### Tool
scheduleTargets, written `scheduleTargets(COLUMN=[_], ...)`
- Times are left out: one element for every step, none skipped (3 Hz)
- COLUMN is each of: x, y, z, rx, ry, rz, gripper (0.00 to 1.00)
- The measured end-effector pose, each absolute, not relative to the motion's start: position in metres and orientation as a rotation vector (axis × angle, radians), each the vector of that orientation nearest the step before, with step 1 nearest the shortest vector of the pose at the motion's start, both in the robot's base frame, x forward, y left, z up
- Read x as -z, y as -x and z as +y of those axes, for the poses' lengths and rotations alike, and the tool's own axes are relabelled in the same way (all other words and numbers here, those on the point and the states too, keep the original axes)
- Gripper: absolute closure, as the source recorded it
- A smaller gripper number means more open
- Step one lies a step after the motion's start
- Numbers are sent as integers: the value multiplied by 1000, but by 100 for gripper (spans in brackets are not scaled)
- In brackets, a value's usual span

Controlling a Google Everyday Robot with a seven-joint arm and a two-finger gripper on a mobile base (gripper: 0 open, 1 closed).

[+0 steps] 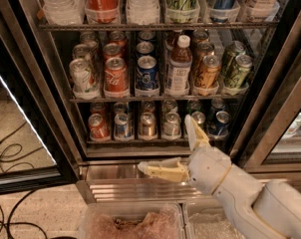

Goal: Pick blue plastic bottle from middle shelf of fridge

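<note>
The blue plastic bottle (179, 66) stands upright on the middle shelf (155, 98) of the fridge (36, 78), in the lane right of centre. It has a white cap, a dark drink and a pale label. Cans flank it on both sides. My gripper (165, 142) is open, low in front of the bottom shelf and the steel base. One finger (194, 131) points up and the other (160, 171) points left. The gripper sits well below the bottle and apart from it.
A red Coke can (115, 76) and a blue Pepsi can (147, 73) stand left of the bottle, gold and green cans to its right. Large cans and stacked clear cups fill the top shelf. The glass door (21, 133) hangs open at left. Two clear bins (130, 223) lie below.
</note>
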State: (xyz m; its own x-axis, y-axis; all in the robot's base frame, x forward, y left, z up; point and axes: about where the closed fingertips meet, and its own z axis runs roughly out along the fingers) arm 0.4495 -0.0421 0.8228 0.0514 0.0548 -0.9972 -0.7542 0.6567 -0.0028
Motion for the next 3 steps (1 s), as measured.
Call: scheduleTargets(x=[-832, -832, -831], y=[-453, -453, -455], z=[-54, -53, -55], rx=[-654, -655, -625], ry=[561, 563, 521], rz=[1369, 1368, 1381], gripper=[0, 0, 0])
